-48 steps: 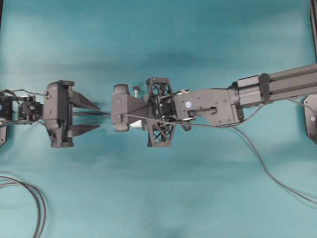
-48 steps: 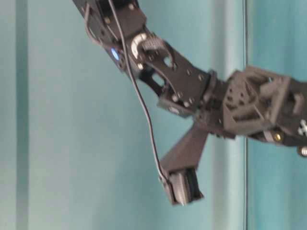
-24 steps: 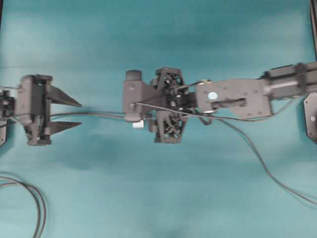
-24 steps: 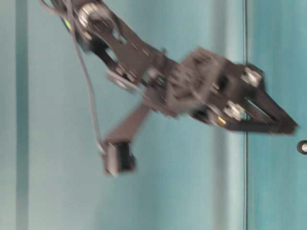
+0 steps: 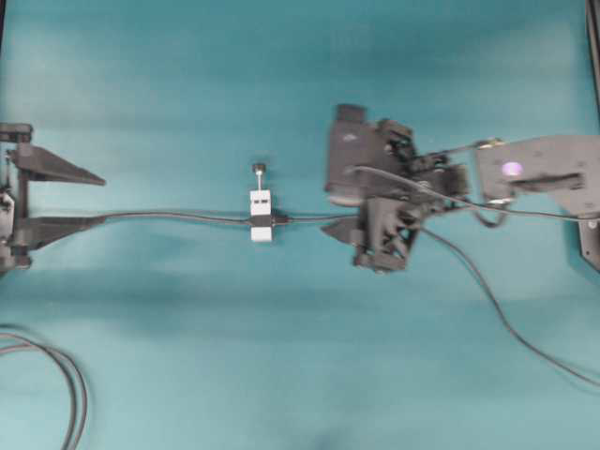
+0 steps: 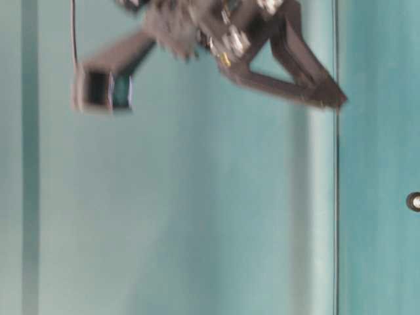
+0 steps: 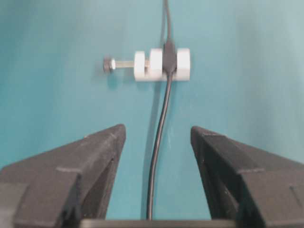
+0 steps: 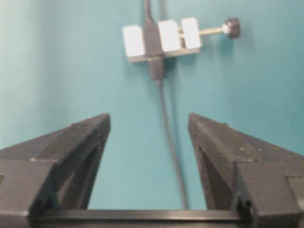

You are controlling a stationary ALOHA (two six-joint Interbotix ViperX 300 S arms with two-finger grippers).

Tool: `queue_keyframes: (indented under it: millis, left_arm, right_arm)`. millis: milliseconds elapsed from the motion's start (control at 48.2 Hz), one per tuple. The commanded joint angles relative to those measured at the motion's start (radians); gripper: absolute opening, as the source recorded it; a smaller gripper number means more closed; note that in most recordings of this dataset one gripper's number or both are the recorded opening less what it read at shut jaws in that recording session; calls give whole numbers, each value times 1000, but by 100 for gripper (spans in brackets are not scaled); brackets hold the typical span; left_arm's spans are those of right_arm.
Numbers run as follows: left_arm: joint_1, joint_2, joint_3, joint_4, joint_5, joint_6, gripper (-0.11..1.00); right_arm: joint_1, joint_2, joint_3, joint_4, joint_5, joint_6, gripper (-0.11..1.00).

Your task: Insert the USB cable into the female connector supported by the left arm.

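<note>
While the USB cable [image 8: 167,137] is sitting with its plug pushed into the female connector [image 5: 261,216], we are looking at a job that seems done. The white block is lying flat on the bench [image 5: 281,375], about in the middle between the two arms, with its screw and black knob [image 5: 258,169] sticking out to one side. Its own thin cable [image 7: 159,142] is running off toward the left gripper [image 5: 98,199], and the USB cable is running toward the right gripper [image 8: 149,126].

Both grippers are standing wide apart and are grasping nothing. The left gripper is sitting near the left edge of the overhead view, and the cable is passing just beside its lower finger. The right gripper is hanging to the right of the block, well apart from it.

We are thinking a few things could go wrong here. A finger could be catching one of the thin cables and tugging it, and the plug could be slipping back out. The block is light and nothing is holding it, so a pull could be dragging it across the bench.

The bench is covered in smooth teal, and two thicker black cables [image 5: 66,384] are looping at its lower left corner. The table-level view is too blurry for us to tell much.
</note>
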Motion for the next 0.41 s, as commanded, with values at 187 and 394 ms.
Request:
queue_keyframes:
  millis: [187, 394]
  left_arm:
    - [3, -31, -37, 2, 80, -14, 67]
    - [3, -15, -40, 0, 61, -18, 67]
  right_arm:
    - [-25, -206, 233, -3, -351, 25, 69]
    - [-46, -342, 387, -3, -549, 23, 69]
